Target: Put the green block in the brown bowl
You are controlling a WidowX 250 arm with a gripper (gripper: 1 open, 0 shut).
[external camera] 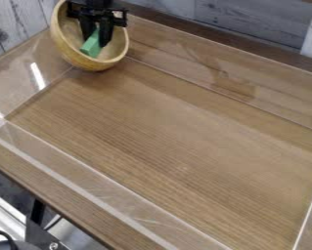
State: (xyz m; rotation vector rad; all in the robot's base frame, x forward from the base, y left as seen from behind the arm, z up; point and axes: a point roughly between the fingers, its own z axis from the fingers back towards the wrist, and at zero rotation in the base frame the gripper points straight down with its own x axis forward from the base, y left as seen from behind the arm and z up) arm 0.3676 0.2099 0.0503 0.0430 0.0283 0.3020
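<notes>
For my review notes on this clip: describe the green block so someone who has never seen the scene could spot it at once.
Start at the wooden table and go to its far left corner, where the brown bowl sits. The black gripper reaches down into it, shut on the green block, which stands tilted inside the bowl. It is the only bright green thing in view.

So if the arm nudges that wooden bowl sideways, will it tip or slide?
Probably tip: the brown bowl looks deep and already leans against the clear sloping sides. Its rounded sides might let it rock slightly. It looks rigid, likely fairly light.
</notes>
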